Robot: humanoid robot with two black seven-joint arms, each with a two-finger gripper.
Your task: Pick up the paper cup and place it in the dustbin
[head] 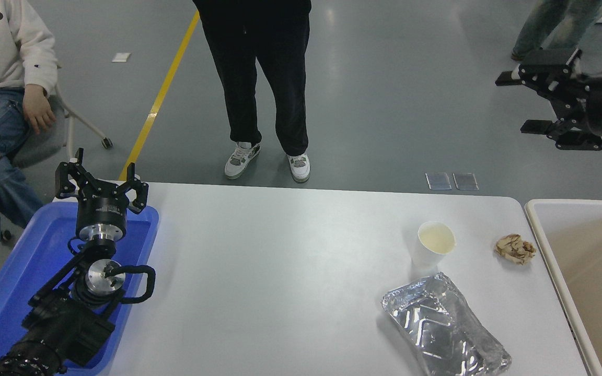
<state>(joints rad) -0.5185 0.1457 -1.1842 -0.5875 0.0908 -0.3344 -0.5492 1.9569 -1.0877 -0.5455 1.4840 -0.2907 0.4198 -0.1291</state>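
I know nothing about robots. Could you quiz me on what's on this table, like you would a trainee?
1. True or false: the paper cup stands upright on the table.
2. What lies nearest the cup: A foil tray, B blue tray, C dustbin?
3. Fill in: the right end effector is open, and holds ____.

Key: 1 true. 2 A. 3 nothing; it hangs high, apart from the cup. The left end effector is parked over the blue tray.

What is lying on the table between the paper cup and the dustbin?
In the head view, a crumpled brown paper wad lies between the paper cup and the dustbin, touching neither.
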